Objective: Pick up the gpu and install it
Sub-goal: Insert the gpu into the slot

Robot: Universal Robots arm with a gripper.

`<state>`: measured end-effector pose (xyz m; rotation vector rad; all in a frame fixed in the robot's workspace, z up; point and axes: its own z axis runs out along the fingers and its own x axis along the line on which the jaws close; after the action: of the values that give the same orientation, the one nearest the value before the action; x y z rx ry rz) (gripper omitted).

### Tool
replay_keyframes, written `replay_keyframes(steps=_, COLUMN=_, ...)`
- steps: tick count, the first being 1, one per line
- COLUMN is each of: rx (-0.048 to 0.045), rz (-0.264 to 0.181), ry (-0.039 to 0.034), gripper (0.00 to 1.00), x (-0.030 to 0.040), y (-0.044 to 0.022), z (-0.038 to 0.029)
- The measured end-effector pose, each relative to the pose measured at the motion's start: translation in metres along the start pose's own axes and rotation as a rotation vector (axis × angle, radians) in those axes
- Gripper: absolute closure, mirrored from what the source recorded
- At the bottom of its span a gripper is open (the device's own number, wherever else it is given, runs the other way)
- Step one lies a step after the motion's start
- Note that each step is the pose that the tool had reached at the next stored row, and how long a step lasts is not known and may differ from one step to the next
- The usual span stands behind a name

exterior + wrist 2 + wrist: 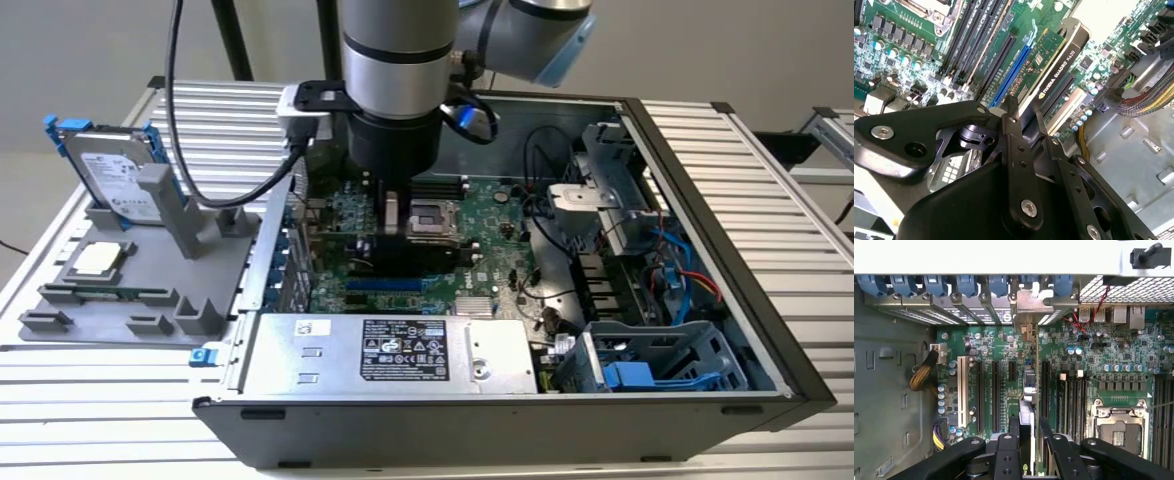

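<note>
We have the gripper (1026, 117) down inside the open computer case (747, 330), its fingers (1006, 450) closed narrow on the top edge of the gpu (1056, 62). The card stands on edge over the motherboard (494, 215), beside the blue slot (1011, 67) in the second wrist view; we judge it is held this way so its contact edge faces down into a slot. Whether it is seated, we cannot tell. In the first wrist view its silver bracket (1029, 302) lines up with the case's rear openings, which fits that alignment.

The case lies on its side on a ribbed metal table (747, 140). To the exterior view's left, a grey fixture tray (80, 300) holds a hard drive (114, 175) upright. A grey wall stands behind.
</note>
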<state>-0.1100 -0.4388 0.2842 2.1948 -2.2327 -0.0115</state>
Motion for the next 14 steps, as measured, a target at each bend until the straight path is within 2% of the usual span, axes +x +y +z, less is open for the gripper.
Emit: replay_keyframes(steps=14, rx=0.0, rz=0.0, ry=0.0001, gripper=1.0, x=-0.0004, y=0.006, z=0.0065)
